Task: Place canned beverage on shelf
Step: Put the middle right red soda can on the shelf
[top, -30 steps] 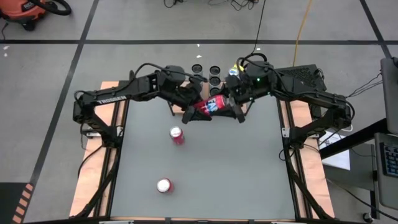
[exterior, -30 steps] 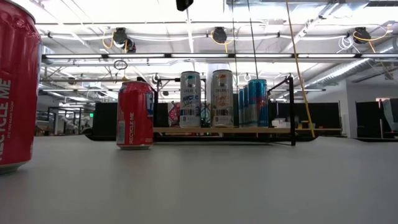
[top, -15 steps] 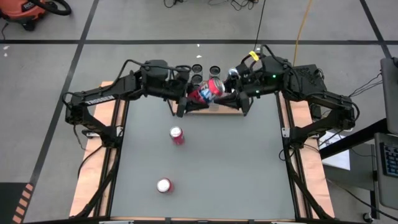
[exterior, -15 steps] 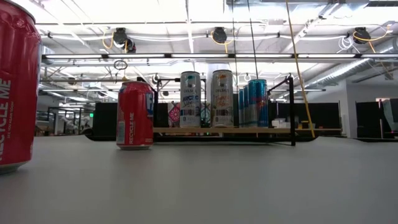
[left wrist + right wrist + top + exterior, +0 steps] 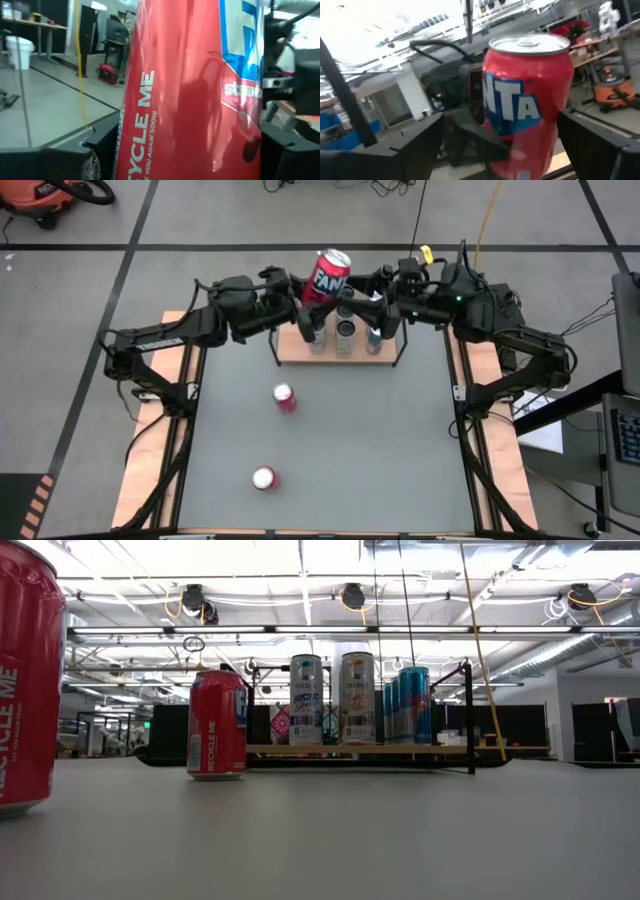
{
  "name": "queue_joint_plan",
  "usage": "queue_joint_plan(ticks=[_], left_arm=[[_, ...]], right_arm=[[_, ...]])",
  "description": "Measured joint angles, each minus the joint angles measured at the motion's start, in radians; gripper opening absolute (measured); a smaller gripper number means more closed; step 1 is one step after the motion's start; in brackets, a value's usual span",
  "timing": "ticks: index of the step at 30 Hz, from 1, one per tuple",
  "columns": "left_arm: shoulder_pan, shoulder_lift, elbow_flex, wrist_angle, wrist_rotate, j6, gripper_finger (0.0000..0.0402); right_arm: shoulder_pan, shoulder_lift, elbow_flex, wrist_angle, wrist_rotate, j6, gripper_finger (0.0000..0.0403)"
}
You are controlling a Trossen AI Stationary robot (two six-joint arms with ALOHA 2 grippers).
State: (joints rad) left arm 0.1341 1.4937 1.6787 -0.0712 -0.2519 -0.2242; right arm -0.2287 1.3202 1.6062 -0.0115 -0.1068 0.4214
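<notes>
While left fingers (image 5: 305, 308) clamp a red can (image 5: 326, 276), the shelf (image 5: 340, 352) holds several cans (image 5: 358, 698); right fingers (image 5: 372, 292) apart.

You have three red cans (image 5: 327, 273) (image 5: 284, 397) (image 5: 264, 477), several tall slim cans (image 5: 306, 700) (image 5: 358, 698) (image 5: 410, 705) on one shelf (image 5: 290, 352), and two grippers (image 5: 318, 312) (image 5: 372, 302)

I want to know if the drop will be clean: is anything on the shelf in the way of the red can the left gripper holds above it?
Partly. The red can held by the left gripper hangs over the shelf. Standing cans fill the board's middle and right; its left end looks bare. The right gripper, open, sits close beside the can.
</notes>
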Motion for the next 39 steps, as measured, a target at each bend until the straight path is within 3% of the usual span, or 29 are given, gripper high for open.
queue_joint_plan(ticks=[7,12,24,31,39], left_arm=[[-0.007,0.038,0.000,0.082,0.018,-0.004,0.0295],[-0.015,0.052,0.000,0.103,0.016,-0.006,0.0295],[-0.018,0.048,0.000,0.096,-0.004,-0.025,0.0303],[-0.022,0.044,0.000,0.066,0.015,-0.036,0.0331],[-0.015,0.044,0.000,0.058,0.150,-0.112,0.0363]], right_arm=[[-0.045,0.056,0.000,0.118,-0.006,-0.014,0.0350],[-0.071,0.094,-0.001,0.193,-0.104,0.011,0.0346],[-0.079,0.111,-0.001,0.209,-0.181,0.007,0.0273],[-0.082,0.112,-0.002,0.209,-0.189,0.010,0.0259],[-0.083,0.102,-0.002,0.220,-0.193,0.019,0.0257]])
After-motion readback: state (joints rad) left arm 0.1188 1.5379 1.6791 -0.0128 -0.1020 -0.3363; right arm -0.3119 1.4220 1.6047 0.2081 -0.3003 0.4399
